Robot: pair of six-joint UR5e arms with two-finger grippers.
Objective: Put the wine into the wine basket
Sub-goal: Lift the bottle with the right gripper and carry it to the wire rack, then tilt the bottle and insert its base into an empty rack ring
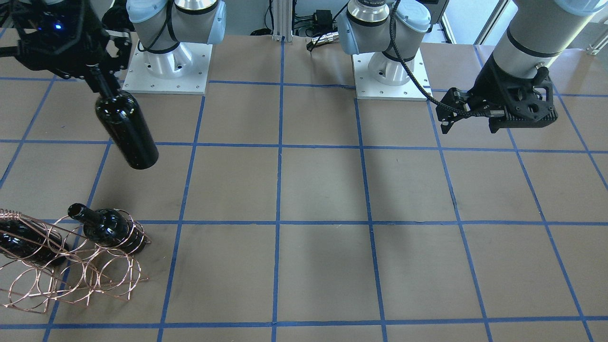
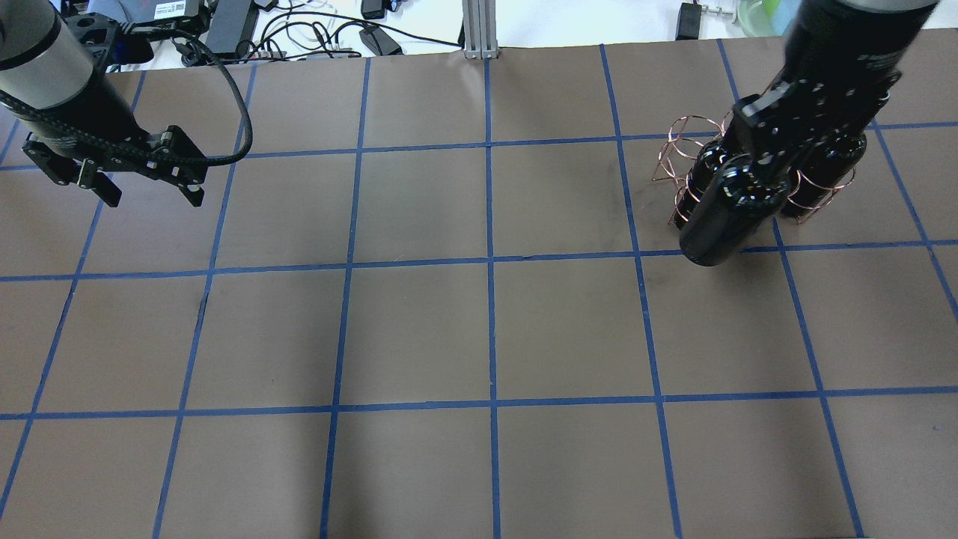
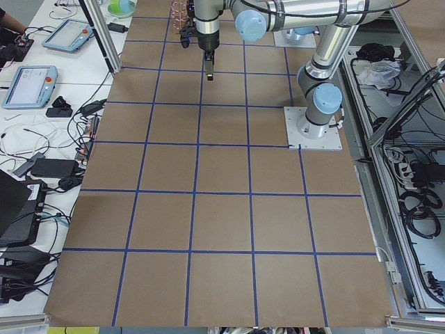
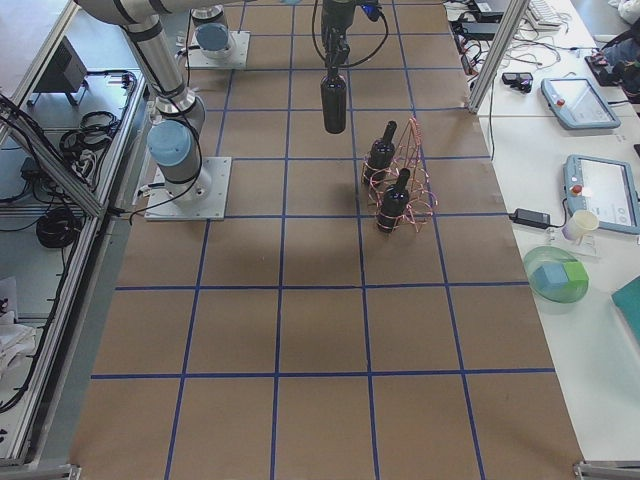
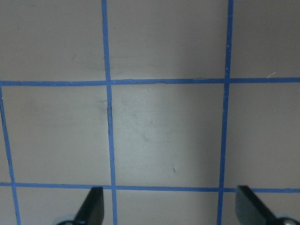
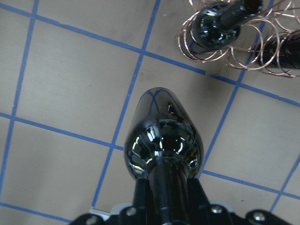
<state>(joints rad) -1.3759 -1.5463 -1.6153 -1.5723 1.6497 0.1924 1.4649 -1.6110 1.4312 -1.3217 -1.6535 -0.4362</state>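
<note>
My right gripper (image 1: 96,75) is shut on the neck of a dark glossy wine bottle (image 1: 127,130) and holds it tilted above the table, base down. It also shows in the overhead view (image 2: 726,217) and the right wrist view (image 6: 161,145). The copper wire wine basket (image 1: 71,278) stands beyond it, at the table's edge away from the robot's bases. Two identical bottles lie in its loops, one (image 1: 107,228) and another (image 1: 23,242). The held bottle hangs beside the basket (image 2: 677,150), apart from it. My left gripper (image 2: 153,196) is open and empty over bare table, its fingertips (image 5: 91,208) wide apart.
The brown table carries a grid of blue tape (image 1: 279,190). Two arm bases (image 1: 166,61) stand on the robot's side. Cables and power bricks (image 2: 299,30) lie along the far edge. A side bench holds teach pendants (image 4: 580,100) and a green bowl (image 4: 555,275).
</note>
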